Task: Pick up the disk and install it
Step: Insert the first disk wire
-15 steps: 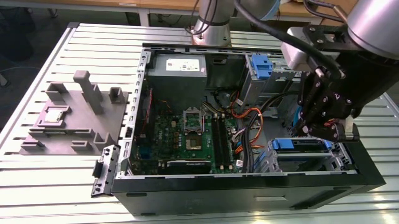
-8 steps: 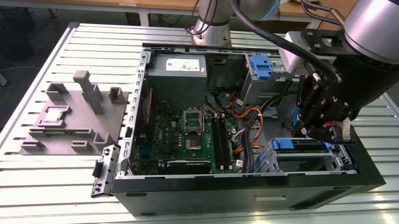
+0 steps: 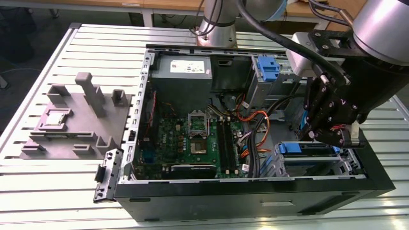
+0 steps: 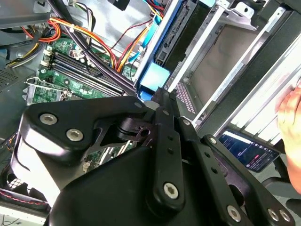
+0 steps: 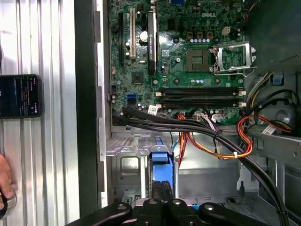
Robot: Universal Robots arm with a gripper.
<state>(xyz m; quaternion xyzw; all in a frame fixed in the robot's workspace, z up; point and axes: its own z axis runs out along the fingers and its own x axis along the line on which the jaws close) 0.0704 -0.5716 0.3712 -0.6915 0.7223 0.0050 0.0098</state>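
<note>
The disk sits edge-on in the drive cage at the exterior view's right side of the open computer case. Its blue plastic frame shows in both wrist views. My gripper hangs straight over that blue end. The black fingers lie together with no gap between them, their tips right at the disk's blue frame. I cannot tell whether they touch it.
The motherboard, orange and black cables and the grey power supply fill the case. An upright blue latch piece stands at the back. A grey fixture is beside the case. A phone and a person's hand rest on the slatted table.
</note>
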